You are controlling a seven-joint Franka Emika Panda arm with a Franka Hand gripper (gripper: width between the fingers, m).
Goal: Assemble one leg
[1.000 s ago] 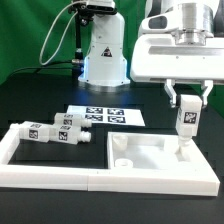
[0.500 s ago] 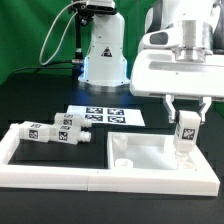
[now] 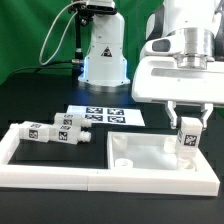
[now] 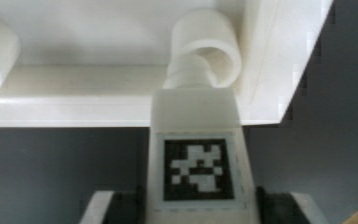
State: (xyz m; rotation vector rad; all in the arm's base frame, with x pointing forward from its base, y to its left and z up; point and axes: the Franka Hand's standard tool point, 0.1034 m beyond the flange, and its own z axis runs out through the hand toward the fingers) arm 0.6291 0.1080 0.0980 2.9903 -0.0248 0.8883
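My gripper (image 3: 187,128) is shut on a white leg (image 3: 186,139) with a black-and-white tag on its side. It holds the leg upright over the near right corner of the large white square panel (image 3: 150,155). The leg's lower end is at a raised mount in that corner. In the wrist view the leg (image 4: 199,150) runs from my fingers (image 4: 105,205) to a rounded mount (image 4: 202,62) on the panel (image 4: 87,45). Three more legs (image 3: 62,131) lie on the exterior view's left.
The marker board (image 3: 108,115) lies behind the panel. A white L-shaped rail (image 3: 30,165) runs along the front and left. The arm's white base (image 3: 104,50) stands at the back.
My gripper has moved down with the leg, bringing its lower end onto the panel's corner mount.
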